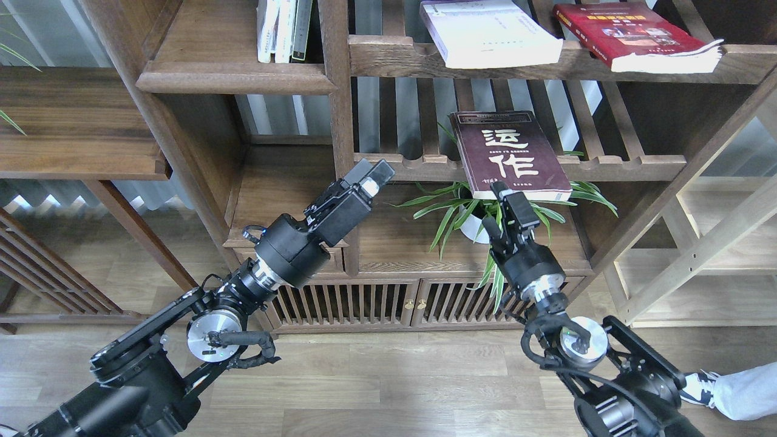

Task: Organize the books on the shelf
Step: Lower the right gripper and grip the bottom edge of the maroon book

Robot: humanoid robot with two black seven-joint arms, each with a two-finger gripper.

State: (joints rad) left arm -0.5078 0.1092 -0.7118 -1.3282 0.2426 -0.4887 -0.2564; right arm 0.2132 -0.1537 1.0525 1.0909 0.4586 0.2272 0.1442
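Observation:
A dark maroon-brown book [510,155] lies flat on the slatted middle shelf, its front edge overhanging. My right gripper [507,195] points up at that edge from just below; its dark fingers cannot be told apart. On the slatted top rail lie a thick white book [491,33] and a thick red book [637,36]. The solid plank shelf [237,77] is at upper left. My left gripper [374,172] hangs in front of the centre post, fingers together and holding nothing.
Thin upright books [282,30] stand at the right end of the plank shelf. A potted spider plant [479,221] sits under the maroon book, right behind my right gripper. The bookcase's vertical post [340,121] stands between the two bays. A person's shoe [698,385] shows at lower right.

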